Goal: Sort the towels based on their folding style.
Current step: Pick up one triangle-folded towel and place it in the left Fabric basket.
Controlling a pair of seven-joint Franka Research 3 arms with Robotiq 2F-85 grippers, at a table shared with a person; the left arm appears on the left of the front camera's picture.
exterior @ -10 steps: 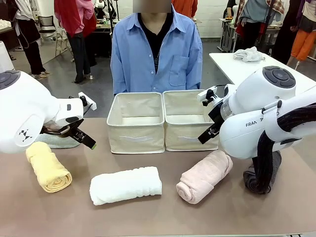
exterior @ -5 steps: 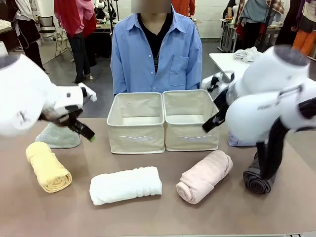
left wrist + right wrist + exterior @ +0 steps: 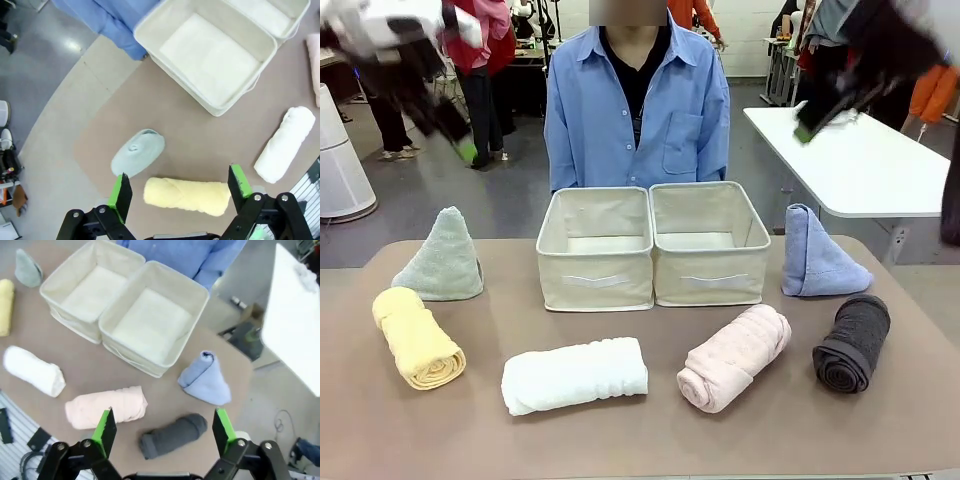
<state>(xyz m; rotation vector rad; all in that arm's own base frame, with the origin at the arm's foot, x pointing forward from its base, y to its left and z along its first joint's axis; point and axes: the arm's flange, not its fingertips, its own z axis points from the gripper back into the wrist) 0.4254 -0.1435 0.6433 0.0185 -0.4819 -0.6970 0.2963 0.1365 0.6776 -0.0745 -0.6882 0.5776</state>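
Both jaws wide, empty | grey-green cone (image 3: pixel 442 260), blue cone (image 3: pixel 817 265) point up | white roll (image 3: pixel 575 374) lies crosswise

The front camera sits at the near edge of the worktop (image 3: pixel 650 440), facing down at a slant across the twin bins (image 3: pixel 651 262) to the person (image 3: pixel 636 100) behind them. Cameras behind the left pincer (image 3: pixel 178 172) and right pincer (image 3: pixel 164 411) look steeply down from high above; all three views share the bins.
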